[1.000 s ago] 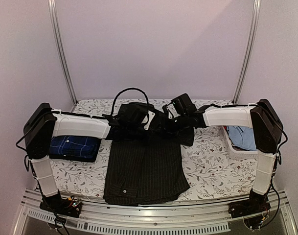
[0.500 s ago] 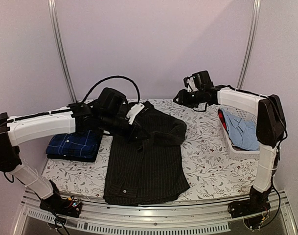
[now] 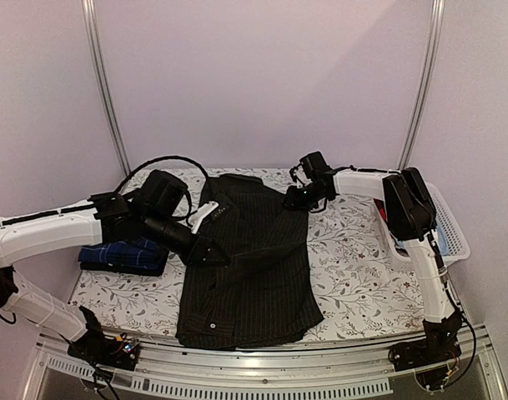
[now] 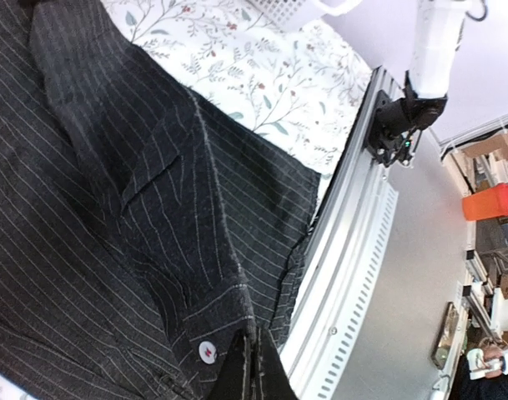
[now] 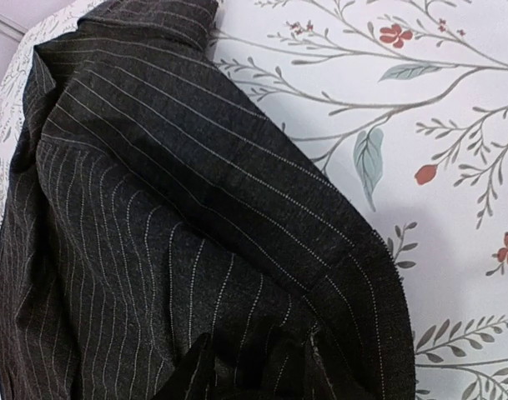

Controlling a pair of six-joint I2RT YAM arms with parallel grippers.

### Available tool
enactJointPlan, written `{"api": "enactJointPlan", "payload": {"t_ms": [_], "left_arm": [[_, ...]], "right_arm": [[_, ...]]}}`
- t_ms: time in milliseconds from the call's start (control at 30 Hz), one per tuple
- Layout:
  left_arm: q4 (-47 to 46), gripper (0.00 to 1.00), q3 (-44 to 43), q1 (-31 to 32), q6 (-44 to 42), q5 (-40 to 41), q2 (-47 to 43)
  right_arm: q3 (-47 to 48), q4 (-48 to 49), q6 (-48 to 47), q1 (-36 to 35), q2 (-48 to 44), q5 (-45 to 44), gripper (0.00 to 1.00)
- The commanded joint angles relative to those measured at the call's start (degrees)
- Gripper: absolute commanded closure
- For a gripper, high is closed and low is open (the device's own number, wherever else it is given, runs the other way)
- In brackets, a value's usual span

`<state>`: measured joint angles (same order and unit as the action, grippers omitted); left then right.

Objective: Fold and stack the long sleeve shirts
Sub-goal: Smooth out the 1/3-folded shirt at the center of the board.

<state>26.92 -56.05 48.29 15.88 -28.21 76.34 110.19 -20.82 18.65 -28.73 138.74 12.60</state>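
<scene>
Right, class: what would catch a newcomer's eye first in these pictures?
The black pinstriped shirt sprawls across the floral table's middle, with the left arm and right arm reaching onto it. A folded navy checked shirt lies at the left edge; a white basket stands far right.

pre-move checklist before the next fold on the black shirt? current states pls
1. left gripper closed: ok, it is shut beside the white cuff button.
2. Left hold on cloth: cannot tell, the fingertips hide any pinch.
3. right gripper on the black pinstripe shirt: fingers straddle a fold at its far right edge. Clamped: cannot tell.
4. Shirt lying flat: not ok, the upper part is bunched and creased.
5. Hem on the table: not ok, it lies right at the near edge.
6. Stack base: ok, the navy checked shirt lies folded to the left.
</scene>
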Motion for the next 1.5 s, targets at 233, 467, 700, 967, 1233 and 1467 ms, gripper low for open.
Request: {"api": "enactJointPlan", "payload": {"t_ms": [233,467,700,967,1233,1467], "left_arm": [[4.4,1.0,-0.1,-3.1,-1.3,-10.5,-3.6],[4.2,1.0,-0.5,-3.5,-1.7,-11.2,-2.7],[5.5,1.0,-1.4,-3.6,-2.3,-14.4,-3.2],[7.1,1.0,-1.8,-3.6,-2.3,-16.0,-3.6],[7.8,1.0,-2.7,-3.7,-2.6,-15.7,-3.1],[8.4,1.0,-3.2,-3.7,-2.6,-16.0,-3.1]], "right_arm": [[3.9,-3.1,-0.3,-1.1,2.8,-2.4,0.6],[7.2,-1.2,-1.1,0.1,0.6,-1.0,0.54],[10.6,-1.2,-0.4,1.3,4.2,-0.6,0.59],[10.5,-1.9,-1.5,2.0,6.2,-3.6,0.58],[10.6,-2.8,-1.9,2.3,7.5,-0.9,0.59],[7.4,-3.3,-1.3,2.9,5.7,-6.6,0.57]]}}
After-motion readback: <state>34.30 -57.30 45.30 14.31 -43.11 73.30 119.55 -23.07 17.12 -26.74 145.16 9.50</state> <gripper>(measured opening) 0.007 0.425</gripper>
